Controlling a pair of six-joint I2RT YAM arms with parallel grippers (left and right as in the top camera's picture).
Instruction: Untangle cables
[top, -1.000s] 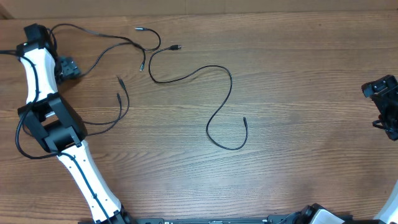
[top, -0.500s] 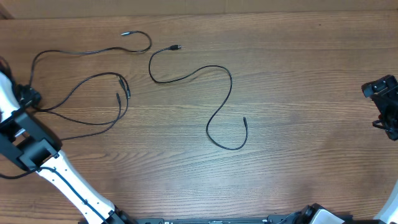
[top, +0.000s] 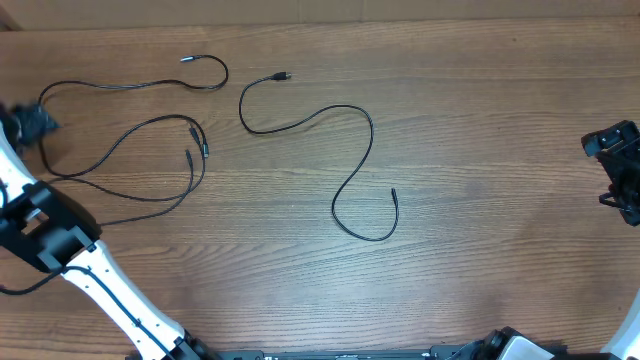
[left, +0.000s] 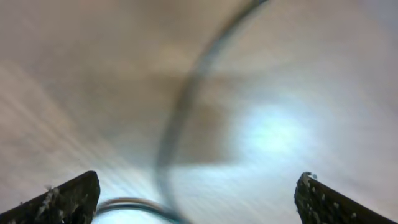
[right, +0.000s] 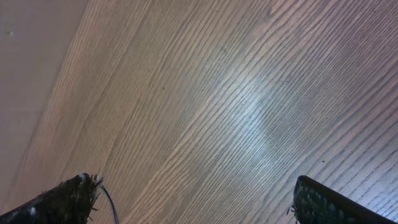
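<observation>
At the table's middle: an S-shaped cable (top: 372, 135) lies by itself on the table (top: 480, 100). Its plug end points toward 11 o'clock and its other tip curls back near the centre. No other cord crosses it.
Toward 10 o'clock: a second cable (top: 150, 86) runs from a plug tip near the far edge out to the left edge, where it bends down toward 9 o'clock.
At 9 o'clock: the looped cords (top: 150, 198) overlap one another, with two plug tips side by side inside the loop. How many cords make up these loops cannot be told from above.
Left gripper (left: 198, 200): it sits at the far 9 o'clock edge, right by the bend of the second cable. Its fingertips (left: 68, 198) stand wide apart, and a blurred cord curves across the gap between them without being pinched.
Right gripper (right: 199, 202): it is parked at 3 o'clock, well apart from every cable, with the jaws spread wide over bare wood and nothing held.
Done so far: the S-shaped cable looks fully separated, and most of the second cable is laid out in the clear.
Left to do: the overlapping loops at 9 o'clock appear to need pulling apart, and the second cable's left end seems to need drawing clear of them.
</observation>
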